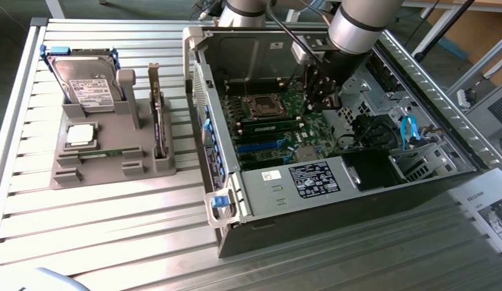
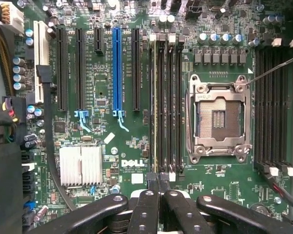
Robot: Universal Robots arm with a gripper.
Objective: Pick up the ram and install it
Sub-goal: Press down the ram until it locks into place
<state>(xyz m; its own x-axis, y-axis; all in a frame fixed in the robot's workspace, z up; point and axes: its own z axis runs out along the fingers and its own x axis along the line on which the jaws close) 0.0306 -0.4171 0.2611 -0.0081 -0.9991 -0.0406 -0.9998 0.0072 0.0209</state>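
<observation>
The ram (image 2: 155, 107) stands edge-up in one of the black memory slots beside the empty processor socket (image 2: 217, 119); in the wrist view I see its thin pale top edge. In the exterior view the ram (image 1: 271, 126) is a green strip on the motherboard inside the open computer case (image 1: 234, 194). My gripper (image 2: 158, 178) is shut, its two black fingertips (image 2: 152, 178) pressed together with nothing between them, over one end of the ram's slot. In the exterior view the gripper (image 1: 320, 108) hangs low inside the case, just beside the ram.
A grey parts tray (image 1: 89, 170) at the exterior view's left holds a hard drive (image 1: 88, 82), a square silver processor (image 1: 79, 134) and an upright card (image 1: 158, 121). Inside the case are a silver heatsink (image 2: 80, 165), a blue expansion slot (image 2: 117, 68), cables and a power supply (image 1: 311, 179).
</observation>
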